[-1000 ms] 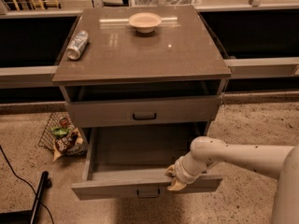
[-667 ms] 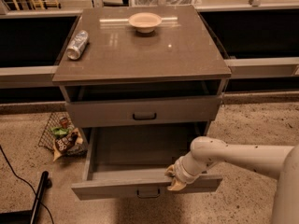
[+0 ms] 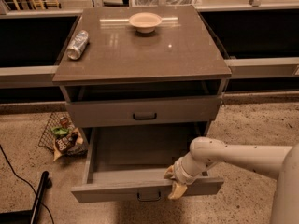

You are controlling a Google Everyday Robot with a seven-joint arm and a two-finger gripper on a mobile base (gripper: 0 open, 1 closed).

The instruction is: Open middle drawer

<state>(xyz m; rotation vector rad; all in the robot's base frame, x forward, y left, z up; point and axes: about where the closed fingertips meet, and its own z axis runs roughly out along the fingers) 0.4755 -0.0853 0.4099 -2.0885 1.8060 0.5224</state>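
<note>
The middle drawer is the grey-brown one pulled far out of the cabinet, its inside bare, with a small dark loop handle at the centre of its front. My gripper is at the top edge of that front, right of the handle. One fingertip is behind the panel and the other is in front, and it is opening around the front panel. The white arm comes in from the right. The drawer above is closed.
On the cabinet top stand a small bowl at the back and a can lying at the left. A wire basket with packets sits on the floor left of the cabinet. A black cable and pole lie at bottom left.
</note>
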